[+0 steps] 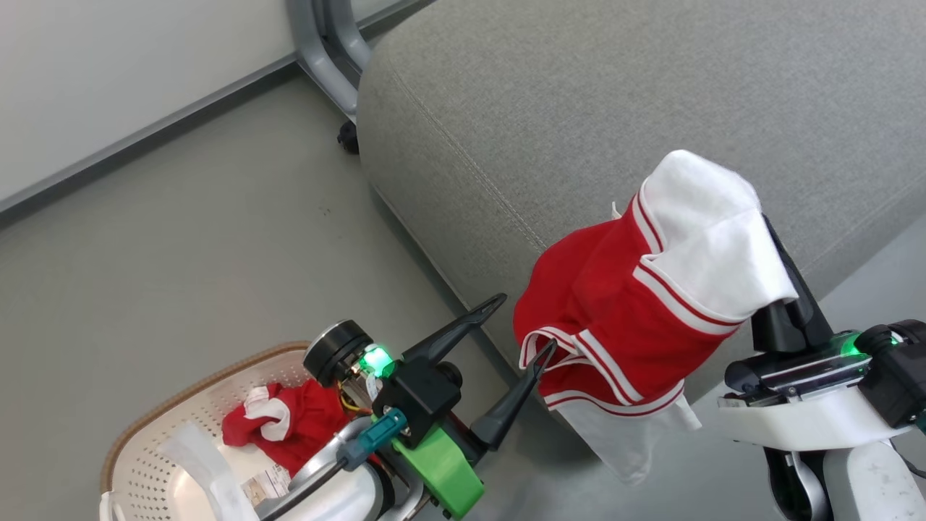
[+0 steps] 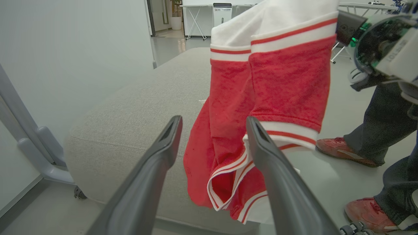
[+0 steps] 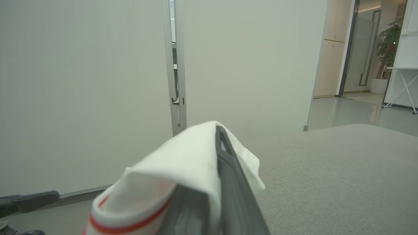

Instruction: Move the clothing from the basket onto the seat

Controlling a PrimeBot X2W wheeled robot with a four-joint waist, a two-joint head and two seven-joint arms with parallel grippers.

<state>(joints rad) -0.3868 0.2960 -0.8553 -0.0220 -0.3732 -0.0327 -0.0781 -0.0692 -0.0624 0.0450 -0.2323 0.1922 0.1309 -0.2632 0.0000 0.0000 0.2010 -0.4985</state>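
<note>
A red garment of the clothing (image 1: pixel 615 304) with white panels and striped trim hangs from my right gripper (image 1: pixel 767 231), which is shut on its white upper part beside the seat's front edge. In the right wrist view the white cloth (image 3: pixel 183 160) is draped over the shut gripper (image 3: pixel 223 143). My left gripper (image 1: pixel 525 322) stands open just left of the hanging hem; in its wrist view the garment (image 2: pixel 281 81) hangs right beyond the gripper (image 2: pixel 214 122). Another red and white piece (image 1: pixel 289 423) lies in the basket (image 1: pixel 202 383) at the lower left. The grey seat (image 1: pixel 615 94) spans the upper right.
A grey metal frame leg with a caster (image 1: pixel 325 43) stands at the seat's far corner by the wall. A person's legs and red shoes (image 2: pixel 339 148) are on the floor to the right of the seat. Bare grey floor (image 1: pixel 217 239) lies between basket and wall.
</note>
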